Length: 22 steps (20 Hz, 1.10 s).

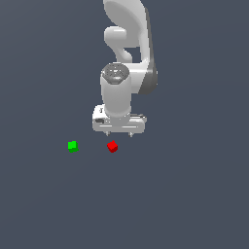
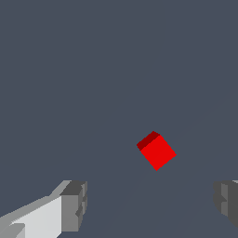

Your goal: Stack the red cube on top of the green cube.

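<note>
**A:** Which step is the arm working on?

**B:** I'd judge it is lining up for the pickup. The gripper (image 1: pixel 119 134) is hovering above the floor (image 1: pixel 194 194) with its fingers (image 2: pixel 74 204) spread wide and nothing between them. The red cube (image 1: pixel 112 146) is sitting on the floor, apart from the fingertips and untouched.

**A:** And where is the red cube lying relative to the gripper?

**B:** In the exterior view it is showing just below the gripper, slightly toward that view's left. In the wrist view it is appearing ahead of the gap between the two fingers, turned at an angle to them.

**A:** And the green cube (image 1: pixel 73 146)?

**B:** It is resting on the floor, apart from the red cube, on the exterior view's left, nothing on top.

**A:** So what is the next move calling for?

**B:** Probably centring over the red cube, turning the wrist to square the fingers with its faces, then descending and closing.
</note>
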Available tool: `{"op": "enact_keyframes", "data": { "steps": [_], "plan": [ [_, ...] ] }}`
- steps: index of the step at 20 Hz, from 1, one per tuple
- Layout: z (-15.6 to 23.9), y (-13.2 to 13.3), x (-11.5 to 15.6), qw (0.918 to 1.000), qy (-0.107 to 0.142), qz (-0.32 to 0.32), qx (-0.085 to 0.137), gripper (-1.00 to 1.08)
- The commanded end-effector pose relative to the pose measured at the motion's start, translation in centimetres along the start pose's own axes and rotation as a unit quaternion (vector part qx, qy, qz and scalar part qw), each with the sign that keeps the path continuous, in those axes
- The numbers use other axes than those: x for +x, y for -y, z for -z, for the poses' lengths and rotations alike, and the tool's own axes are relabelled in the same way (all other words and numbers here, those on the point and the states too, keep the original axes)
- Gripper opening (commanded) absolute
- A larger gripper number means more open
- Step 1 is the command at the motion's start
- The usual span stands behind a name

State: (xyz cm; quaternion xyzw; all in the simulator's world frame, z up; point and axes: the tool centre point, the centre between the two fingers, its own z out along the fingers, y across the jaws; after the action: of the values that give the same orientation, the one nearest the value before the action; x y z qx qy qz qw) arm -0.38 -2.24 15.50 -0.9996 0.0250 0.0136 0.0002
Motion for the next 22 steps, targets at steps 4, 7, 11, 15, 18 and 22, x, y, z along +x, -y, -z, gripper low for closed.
{"op": "enact_keyframes", "data": {
  "steps": [4,7,11,15,18,22],
  "plan": [
    [-0.1,0.0,0.0,1.0000,0.000,0.003,0.000,1.00],
    [-0.3,-0.1,-0.1,0.9999,0.000,0.012,0.000,1.00],
    [-0.8,-0.3,-0.2,0.9995,-0.001,0.033,0.000,1.00],
    [-1.6,-0.7,-0.4,0.9980,-0.002,0.064,-0.001,1.00],
    [-2.3,-1.0,-0.5,0.9956,-0.004,0.094,-0.001,1.00],
    [-3.6,-1.6,-0.7,0.9898,-0.006,0.142,-0.002,1.00]
  ]
}}
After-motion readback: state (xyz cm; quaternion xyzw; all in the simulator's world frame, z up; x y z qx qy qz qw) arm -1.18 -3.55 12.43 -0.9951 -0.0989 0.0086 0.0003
